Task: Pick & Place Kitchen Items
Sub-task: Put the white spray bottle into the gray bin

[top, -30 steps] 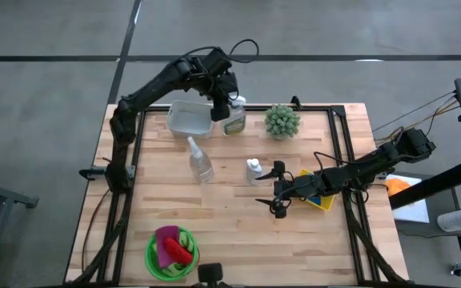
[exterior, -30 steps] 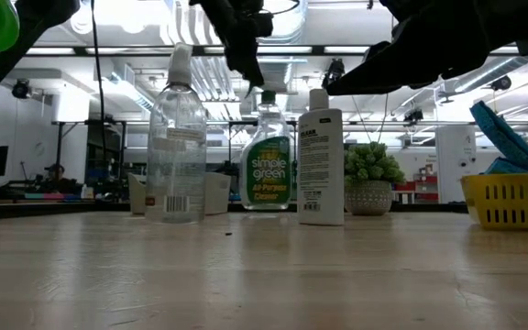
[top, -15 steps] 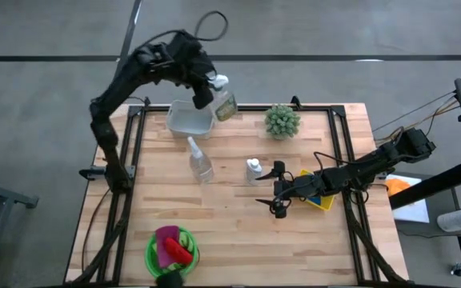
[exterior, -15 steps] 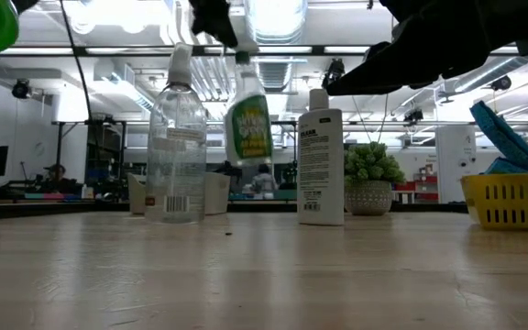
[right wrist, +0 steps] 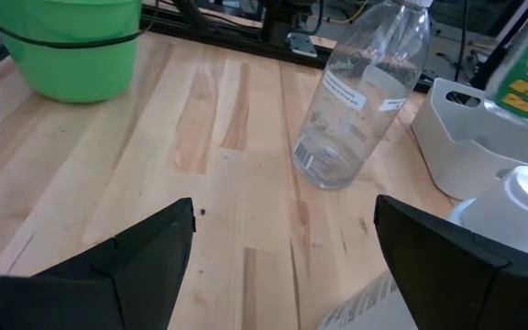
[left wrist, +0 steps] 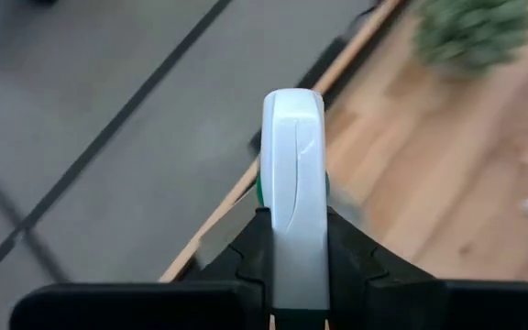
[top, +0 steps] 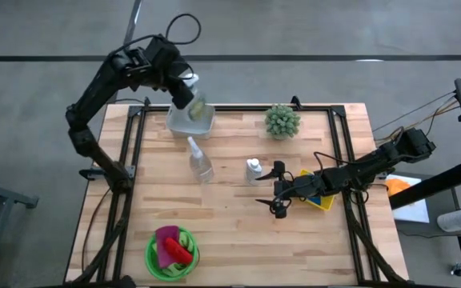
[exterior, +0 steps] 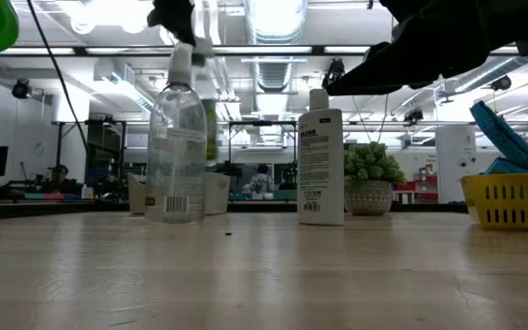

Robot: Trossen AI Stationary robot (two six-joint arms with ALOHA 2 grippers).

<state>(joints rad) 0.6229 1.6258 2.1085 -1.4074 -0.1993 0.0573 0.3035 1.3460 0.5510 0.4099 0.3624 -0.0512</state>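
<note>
A spray bottle with a green label (top: 199, 106) hangs over the white bin (top: 184, 124) at the table's far edge, with my left gripper (top: 184, 90) shut on it. In the low view the spray bottle (exterior: 211, 128) shows behind the clear spray bottle (exterior: 178, 147), which stands upright on the table, as does the small white bottle (exterior: 320, 158). My right gripper (top: 277, 192) stands open, low over the table near the white bottle (top: 253, 169), with nothing between its fingers. A green bowl (top: 157, 262) near the front edge holds a pink cloth (top: 165, 240) and a red item (top: 181, 253). My left gripper pinches the spray bottle's white spray head (left wrist: 293, 183) between its two fingers (left wrist: 246, 258), one on each side. The fingers slant down from the far left. The bottle hangs tilted below them, lifted clear above the white bin.
A spiky green potted plant (top: 282, 120) stands at the far edge, right of the bin. A yellow basket (top: 323, 200) with blue cloth sits under my right arm. The clear spray bottle (top: 200, 162) stands mid-table. Bare wood lies toward the front right.
My left gripper has lifted the green-labelled spray bottle off the table beside the plant and carried it up and toward the table's left, over the white bin. The wrist has rolled, and the bottle now hangs tilted.
</note>
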